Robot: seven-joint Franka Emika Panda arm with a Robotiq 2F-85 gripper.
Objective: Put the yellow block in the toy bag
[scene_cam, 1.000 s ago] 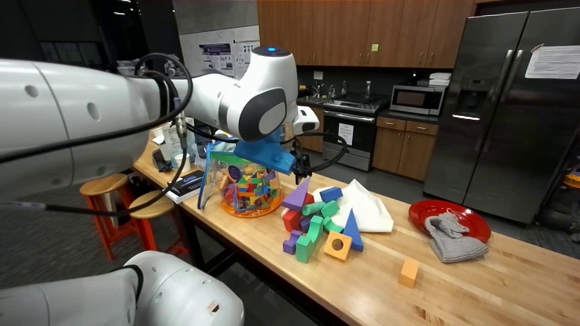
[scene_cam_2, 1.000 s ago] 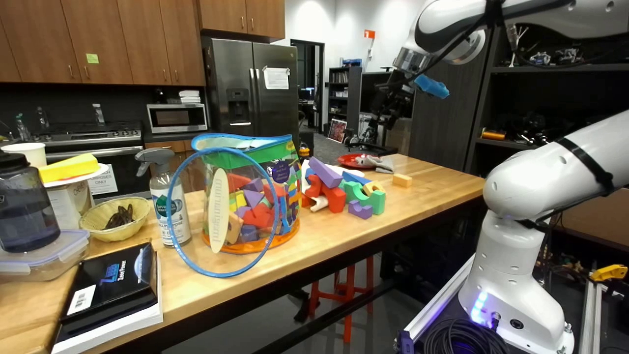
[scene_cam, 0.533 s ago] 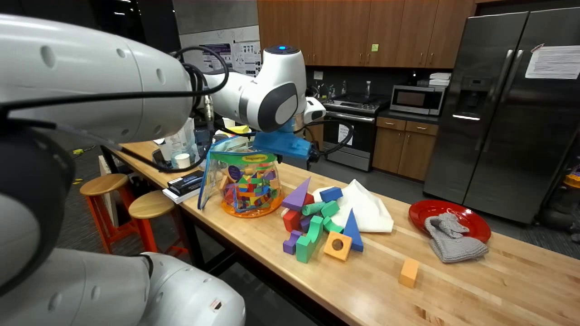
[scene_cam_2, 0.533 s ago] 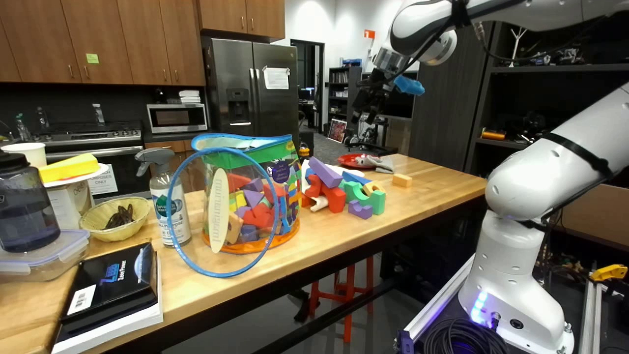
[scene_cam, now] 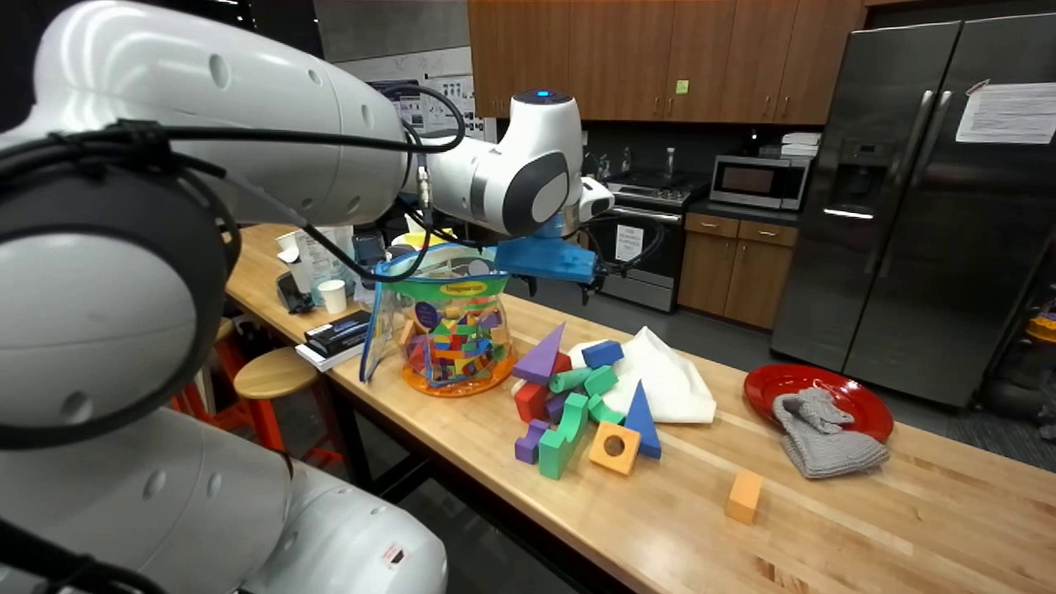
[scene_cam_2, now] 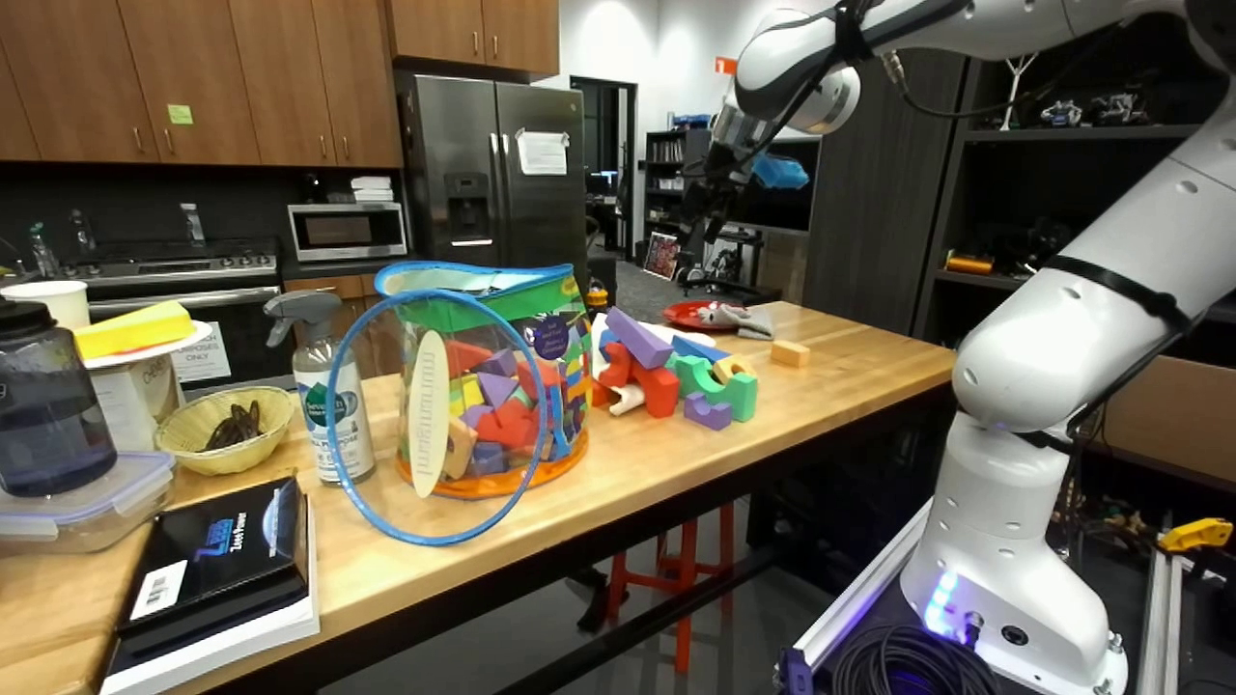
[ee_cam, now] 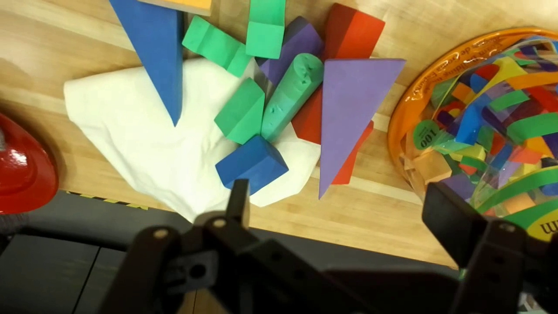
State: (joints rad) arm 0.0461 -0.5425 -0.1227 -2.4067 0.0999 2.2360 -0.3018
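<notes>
The yellow block (scene_cam: pixel 745 497) is a small orange-yellow piece lying alone on the wooden table; it also shows in an exterior view (scene_cam_2: pixel 790 354) and is out of the wrist view. The toy bag (scene_cam: pixel 462 287) is clear, with a green top band and orange base, full of coloured pieces. Its blue-rimmed round flap hangs open at the side (scene_cam_2: pixel 353 483). The bag's orange base shows at the right of the wrist view (ee_cam: pixel 403 117). My gripper (ee_cam: pixel 340 196) is open and empty, fingers wide apart. It hangs above the table's far side (scene_cam: pixel 561 290), between bag and piled blocks.
Several loose blocks (scene_cam: pixel 569 425) lie piled on a white cloth (scene_cam: pixel 676 379) beside the bag. A red plate (scene_cam: pixel 763 384) with a grey cloth (scene_cam: pixel 833 450) stands farther along. A spray bottle (scene_cam_2: pixel 328 405), a basket (scene_cam_2: pixel 227 458) and boxes (scene_cam_2: pixel 212 560) stand by the bag.
The arm has swung so my gripper has moved across the table toward its far, kitchen side, rising slightly in an exterior view. The block, bag and other toys have not moved.
</notes>
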